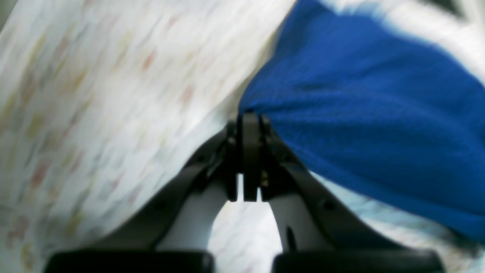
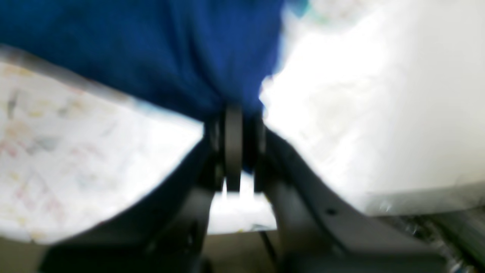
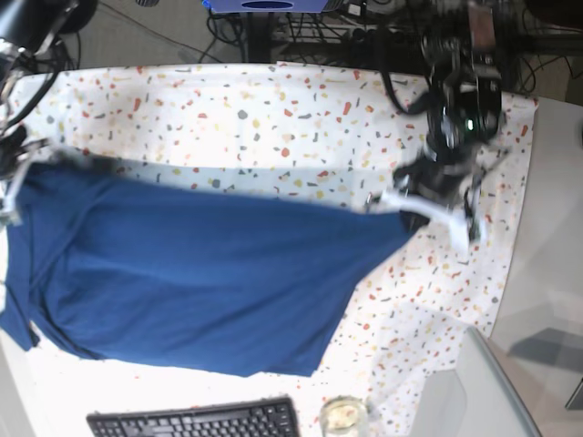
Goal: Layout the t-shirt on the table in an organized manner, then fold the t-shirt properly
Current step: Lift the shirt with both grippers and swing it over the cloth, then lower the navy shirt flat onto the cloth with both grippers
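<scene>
The navy-blue t-shirt (image 3: pixel 200 273) hangs stretched across the speckled table (image 3: pixel 273 118) in the base view, its lower part draped toward the near edge. My left gripper (image 3: pixel 404 211), on the right of that view, is shut on the shirt's right corner. In the left wrist view the closed left gripper (image 1: pixel 250 115) pinches the blue t-shirt (image 1: pixel 371 113) above the table (image 1: pixel 94 94). My right gripper (image 3: pixel 13 177), blurred at the far left, holds the shirt's other end. The right wrist view shows the right gripper (image 2: pixel 234 112) shut on the t-shirt (image 2: pixel 151 49).
A black keyboard (image 3: pixel 196 421) and a small glass jar (image 3: pixel 342 415) sit at the near edge. A plain grey surface (image 3: pixel 551 273) borders the table on the right. Cables and equipment (image 3: pixel 301 18) crowd the far side.
</scene>
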Controlling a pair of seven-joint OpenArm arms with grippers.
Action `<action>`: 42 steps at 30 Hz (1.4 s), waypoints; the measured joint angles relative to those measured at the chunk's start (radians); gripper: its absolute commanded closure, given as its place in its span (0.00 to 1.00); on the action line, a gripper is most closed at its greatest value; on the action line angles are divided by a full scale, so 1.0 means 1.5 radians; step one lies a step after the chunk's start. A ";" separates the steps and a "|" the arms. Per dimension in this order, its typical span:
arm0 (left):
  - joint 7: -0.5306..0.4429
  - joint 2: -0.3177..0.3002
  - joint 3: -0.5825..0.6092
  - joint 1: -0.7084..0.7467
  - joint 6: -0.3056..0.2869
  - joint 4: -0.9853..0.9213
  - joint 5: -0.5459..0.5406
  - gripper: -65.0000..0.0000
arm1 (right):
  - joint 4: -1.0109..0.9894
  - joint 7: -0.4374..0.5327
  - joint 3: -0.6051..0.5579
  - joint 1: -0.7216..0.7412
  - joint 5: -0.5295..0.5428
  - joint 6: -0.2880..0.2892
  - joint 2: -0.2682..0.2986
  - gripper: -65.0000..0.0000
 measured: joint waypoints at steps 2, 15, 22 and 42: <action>-0.030 -0.019 0.000 0.040 0.006 -0.015 0.000 1.00 | -0.047 0.018 0.001 -0.010 -0.010 0.001 -0.011 1.00; -0.048 -0.038 -0.050 0.123 -0.003 -0.036 0.001 1.00 | -0.046 0.039 0.065 -0.069 -0.009 0.000 -0.034 1.00; -0.048 -0.034 -0.047 0.133 -0.003 -0.037 0.001 1.00 | -0.050 0.037 0.064 -0.070 -0.008 0.000 -0.035 0.97; -0.048 -0.018 -0.170 0.174 0.002 -0.032 -0.002 0.43 | 0.077 -0.005 0.140 -0.027 -0.009 -0.001 -0.051 0.52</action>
